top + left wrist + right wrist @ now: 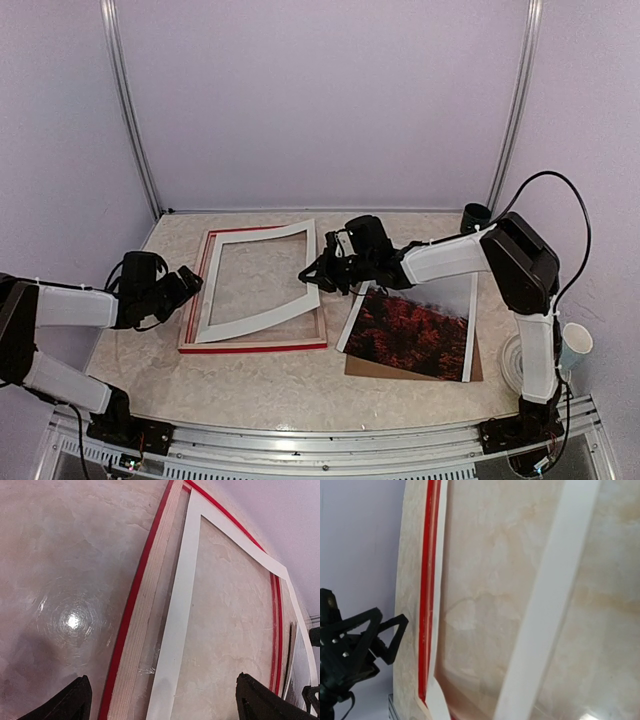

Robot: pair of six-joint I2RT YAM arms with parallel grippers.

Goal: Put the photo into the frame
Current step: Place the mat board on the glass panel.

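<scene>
Presently, we note the left gripper (188,285) gaping wide and empty beside one thin rectangular red frame (255,346) with pale wooden edges. One white mat (255,322) lies askew across it, its right edge pinched by the right gripper (318,270). Further right, one white-bordered photo (410,330) rests on one brown hardboard panel (400,372).

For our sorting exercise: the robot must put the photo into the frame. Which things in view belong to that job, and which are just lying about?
Belong to the job: photo; red frame; white mat, pinched by the right gripper; brown backing panel under the photo.
Lying about: paper cup, far right; dark cup, back right.
</scene>
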